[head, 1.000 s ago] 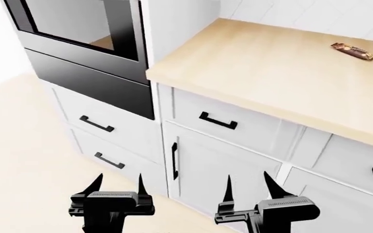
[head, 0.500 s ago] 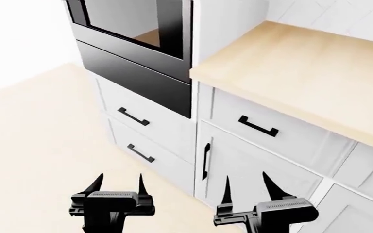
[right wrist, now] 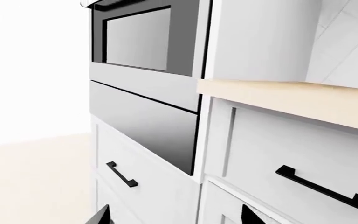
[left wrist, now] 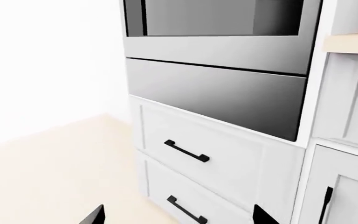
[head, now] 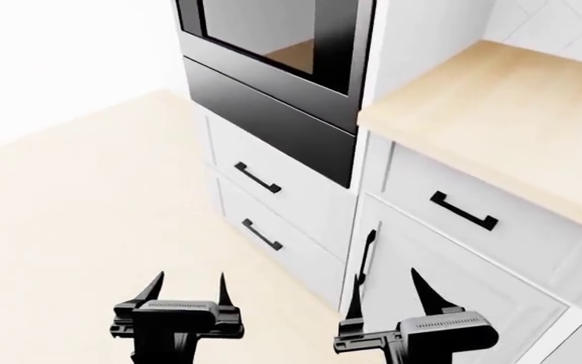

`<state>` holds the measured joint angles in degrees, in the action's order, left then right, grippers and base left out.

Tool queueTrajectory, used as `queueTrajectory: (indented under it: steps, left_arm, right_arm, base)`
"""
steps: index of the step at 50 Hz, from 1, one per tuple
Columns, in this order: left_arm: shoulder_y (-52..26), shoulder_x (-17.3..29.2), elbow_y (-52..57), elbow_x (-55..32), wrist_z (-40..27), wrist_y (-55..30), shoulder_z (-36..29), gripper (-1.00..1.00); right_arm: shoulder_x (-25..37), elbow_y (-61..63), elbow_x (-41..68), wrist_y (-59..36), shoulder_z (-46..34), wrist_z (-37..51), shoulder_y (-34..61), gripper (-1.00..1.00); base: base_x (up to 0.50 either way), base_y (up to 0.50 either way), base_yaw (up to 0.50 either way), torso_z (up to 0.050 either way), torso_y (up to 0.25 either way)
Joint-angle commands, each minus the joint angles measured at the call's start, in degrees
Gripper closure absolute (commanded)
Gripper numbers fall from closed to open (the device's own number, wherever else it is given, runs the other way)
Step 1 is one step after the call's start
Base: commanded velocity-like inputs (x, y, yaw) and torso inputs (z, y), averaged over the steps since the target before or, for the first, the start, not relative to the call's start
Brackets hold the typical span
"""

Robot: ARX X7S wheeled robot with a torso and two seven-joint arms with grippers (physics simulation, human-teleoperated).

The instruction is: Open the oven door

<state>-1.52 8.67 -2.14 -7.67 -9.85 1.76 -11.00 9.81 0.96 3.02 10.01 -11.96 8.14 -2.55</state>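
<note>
The large glossy black oven door (head: 276,34) with its glass window sits closed in the white cabinet column, high at the far left of the pale wooden countertop (head: 493,121). Directly beneath it lies a plain black windowless drawer panel (head: 270,117), and below that two white drawers with black bar handles (head: 258,177). The left gripper (head: 186,287) and right gripper (head: 385,292) hover low, well apart from the door, both with jaws spread and holding nothing.

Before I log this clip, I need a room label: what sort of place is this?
Most likely a kitchen: a built-in oven door with a glass window, white drawers below it, and a wooden countertop alongside.
</note>
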Motion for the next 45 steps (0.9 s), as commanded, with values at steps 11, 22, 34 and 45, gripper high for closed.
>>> queueTrajectory:
  steps: [11,22,34,45]
  left_arm:
    - [0.32,1.13,0.56,0.67,0.36,2.66,-2.03,-1.00]
    - [0.49,1.45,0.75,0.80,-0.10,2.93,-2.59,-1.00]
    - [1.05,3.33,8.61,3.81,-2.50,-3.43,-3.76,-1.00]
    - [-11.61,7.65,49.73,16.88,-1.11,-41.41,-9.60,-1.00]
  right_arm:
    - [1.06,0.65,0.60,0.85,-0.93,0.52,-0.53,-1.00]
    - [1.71,1.23,1.17,1.15,-1.50,0.47,-0.95,-1.00]
    - [3.17,8.02,4.78,-2.71,-0.54,0.49,-1.39,-1.00]
    - [9.88,43.94,20.78,-18.89,14.50,9.03,2.32,-1.00]
  base:
    - [0.00,0.00,0.00,0.050,0.000]
    - [0.00,0.00,0.00,0.050,0.000]
    - [0.00,0.00,0.00,0.036,0.000]
    - [0.00,0.00,0.00,0.000,0.000]
